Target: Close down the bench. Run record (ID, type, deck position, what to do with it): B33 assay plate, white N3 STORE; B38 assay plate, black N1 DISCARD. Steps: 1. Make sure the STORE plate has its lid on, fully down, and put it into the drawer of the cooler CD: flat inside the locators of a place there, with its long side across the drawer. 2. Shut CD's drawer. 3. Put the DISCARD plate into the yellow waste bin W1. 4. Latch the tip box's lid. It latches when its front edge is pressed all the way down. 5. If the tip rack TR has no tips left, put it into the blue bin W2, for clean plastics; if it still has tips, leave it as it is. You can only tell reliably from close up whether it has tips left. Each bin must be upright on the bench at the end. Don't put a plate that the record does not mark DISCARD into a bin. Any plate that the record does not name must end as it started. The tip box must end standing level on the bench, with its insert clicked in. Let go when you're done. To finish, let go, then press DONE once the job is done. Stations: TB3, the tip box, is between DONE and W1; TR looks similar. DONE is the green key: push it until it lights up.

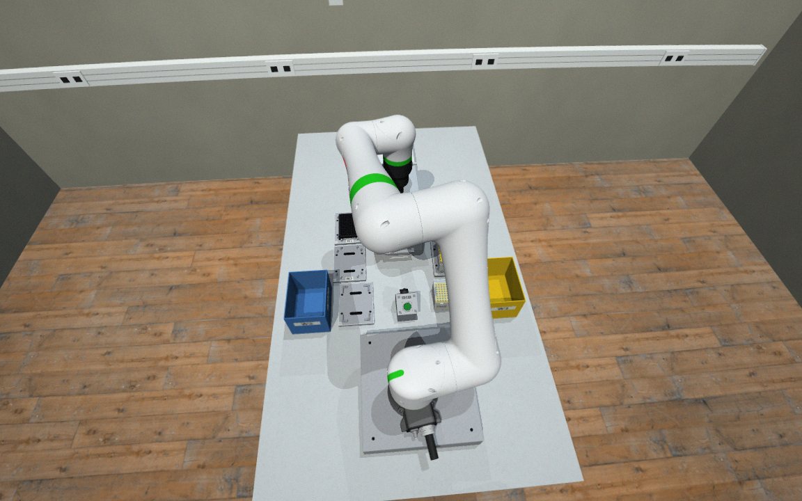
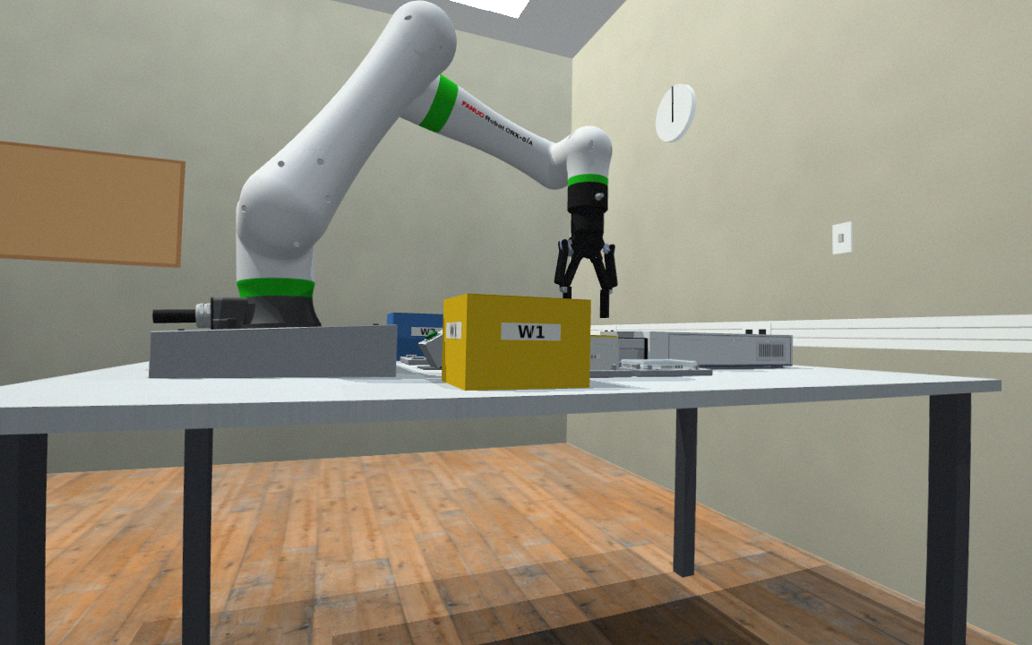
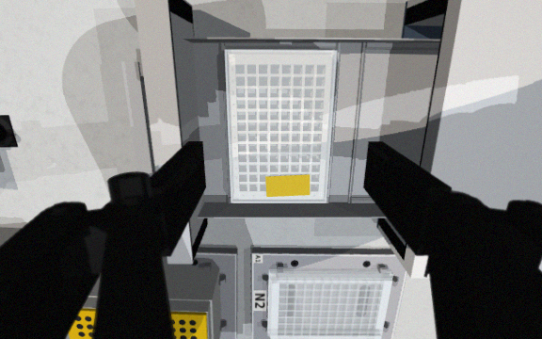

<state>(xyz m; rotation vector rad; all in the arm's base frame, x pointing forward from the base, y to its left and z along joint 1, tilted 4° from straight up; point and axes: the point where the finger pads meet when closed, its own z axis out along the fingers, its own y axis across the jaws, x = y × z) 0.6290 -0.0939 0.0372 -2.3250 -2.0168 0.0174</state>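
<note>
gripper (image 3: pixel 282 188): part-open, holds nothing, hanging above the drawer
B33 white plate (image 3: pixel 280 124): lidded, lies flat in CD drawer (image 3: pixel 393 118) toward far end of bench; long side seems to run across the drawer's travel, not along (judgement)
step: 1 placed, 2 due
next: check plate orientation, then push drawer front (image 3: pixel 290 209) shut
B38 black plate (image 1: pixel 346 226): at N1, left side, not yet binned

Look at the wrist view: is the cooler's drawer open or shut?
Open. The drawer stands pulled out, its inside exposed, with the white plate lying in it below the empty, open gripper.
</note>
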